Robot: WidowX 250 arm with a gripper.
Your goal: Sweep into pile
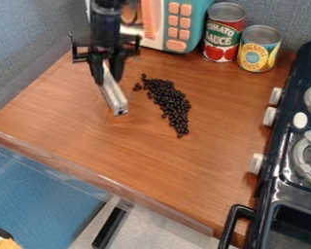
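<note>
Wood counter (119,151), toy stove (288,194) at right. Dark beans (171,103) left of stove, bunched but elongated; sweep looks partway. Claw (108,77) pinching silver bar (114,95), farther left of stove. Remaining: compact streak, gather strays.

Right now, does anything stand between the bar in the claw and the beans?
Nothing visible does: only a narrow strip of counter separates the bar from the nearest beans.
</note>
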